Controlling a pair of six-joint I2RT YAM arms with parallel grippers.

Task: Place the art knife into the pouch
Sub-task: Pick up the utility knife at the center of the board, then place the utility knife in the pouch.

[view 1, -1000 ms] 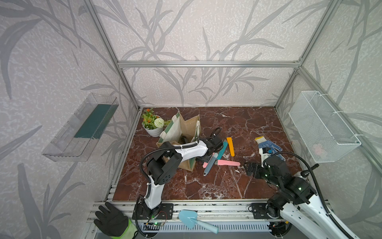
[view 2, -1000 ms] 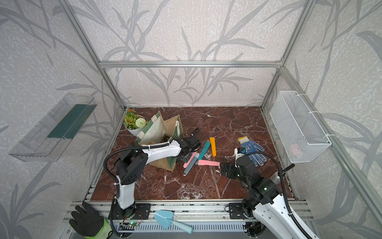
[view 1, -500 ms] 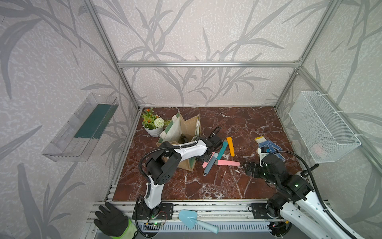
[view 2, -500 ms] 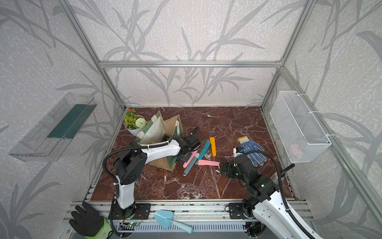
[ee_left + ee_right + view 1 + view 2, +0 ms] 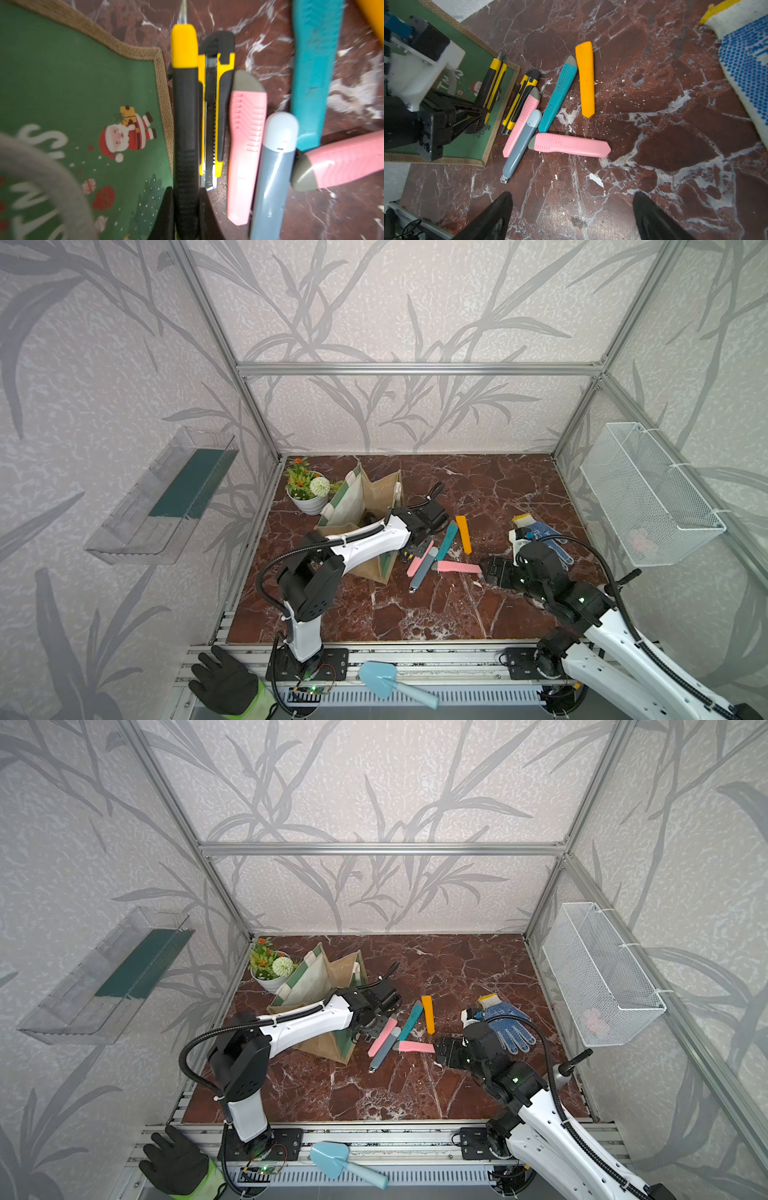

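Pouch (image 5: 376, 497): at the left of the worktop (image 5: 654, 145), mouth open, white lining showing. Something dark can be seen inside it in the top left view.
Left tool (image 5: 186, 207): closed tight on the black ribbed rear of the knife (image 5: 185, 124).
Knife position: outside the pouch, over the jute edge of its green Santa panel. It appears lifted clear of the worktop.
Other knives (image 5: 521, 116): six, loose on the worktop just right of the pouch.
Right tool (image 5: 572, 195): right of the knives, jaws wide apart, holding nothing.
Progress: pick-up done. Carrying to the pouch mouth and releasing are not yet done.
Axis: the long axis runs along the pouch's jute edge. The yellow nose, with a short blade tip showing, points straight out from the left tool.
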